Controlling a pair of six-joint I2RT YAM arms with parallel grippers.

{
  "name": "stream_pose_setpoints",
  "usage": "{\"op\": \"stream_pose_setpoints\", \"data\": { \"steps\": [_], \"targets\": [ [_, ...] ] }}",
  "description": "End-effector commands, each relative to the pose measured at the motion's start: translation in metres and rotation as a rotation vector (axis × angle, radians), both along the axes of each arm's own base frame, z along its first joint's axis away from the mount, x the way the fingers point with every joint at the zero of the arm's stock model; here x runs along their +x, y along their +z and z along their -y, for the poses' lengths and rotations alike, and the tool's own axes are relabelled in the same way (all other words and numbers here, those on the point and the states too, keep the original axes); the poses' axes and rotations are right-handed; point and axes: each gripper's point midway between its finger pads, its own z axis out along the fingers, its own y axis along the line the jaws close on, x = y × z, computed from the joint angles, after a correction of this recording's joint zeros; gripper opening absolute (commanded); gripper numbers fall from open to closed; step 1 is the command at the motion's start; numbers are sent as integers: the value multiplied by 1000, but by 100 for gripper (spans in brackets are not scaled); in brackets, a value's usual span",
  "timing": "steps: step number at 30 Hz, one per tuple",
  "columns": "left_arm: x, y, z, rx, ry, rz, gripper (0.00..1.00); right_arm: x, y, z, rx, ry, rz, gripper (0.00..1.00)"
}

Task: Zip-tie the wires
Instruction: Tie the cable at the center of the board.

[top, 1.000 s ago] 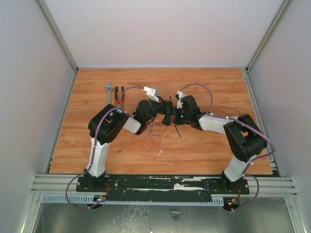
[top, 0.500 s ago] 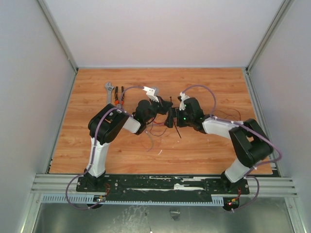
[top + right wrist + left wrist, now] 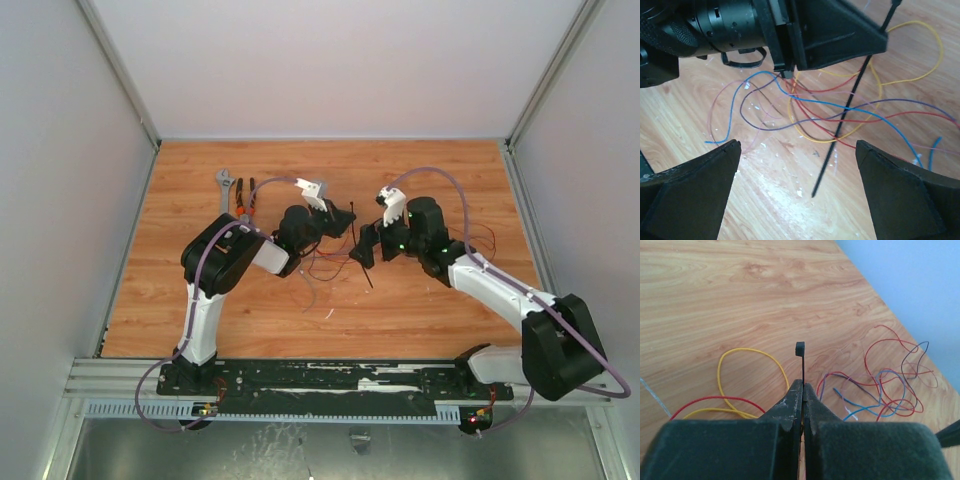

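My left gripper (image 3: 803, 385) is shut on the zip tie (image 3: 802, 367), whose small head (image 3: 800, 348) stands just past the fingertips. In the right wrist view the zip tie (image 3: 840, 125) runs as a dark strip down from the left gripper (image 3: 830, 30) across the wires (image 3: 815, 120), its free tip over bare wood. The wires (image 3: 322, 266) are a loose tangle of red, yellow, blue and purple strands on the table. My right gripper (image 3: 797, 147) is open, wide apart, and nothing is between its fingers. From above, it (image 3: 365, 245) sits just right of the zip tie (image 3: 366, 272).
A grey wrench (image 3: 226, 185) and pliers (image 3: 245, 197) lie at the back left of the wooden table (image 3: 430, 310). More red wire loops (image 3: 482, 236) lie to the right. White specks dot the wood (image 3: 790, 185). Enclosure walls bound the table on three sides.
The right arm has swung out to the right and its open gripper has drawn back from the left gripper. The left gripper has stayed put, holding the zip tie.
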Motion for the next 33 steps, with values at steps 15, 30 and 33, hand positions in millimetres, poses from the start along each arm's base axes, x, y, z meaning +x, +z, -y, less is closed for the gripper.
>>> {"op": "stream_pose_setpoints", "data": {
  "steps": [15, 30, 33],
  "targets": [
    [-1, 18, 11, -32, -110, -16, 0, 35, 4, 63, -491, 82, 620, 99],
    [-8, 22, 21, -56, -221, -62, 0, 9, -37, 50, -699, 365, 716, 99],
    [-7, 23, 22, -65, -226, -63, 0, 1, -43, 43, -712, 406, 731, 99]
  ]
}}
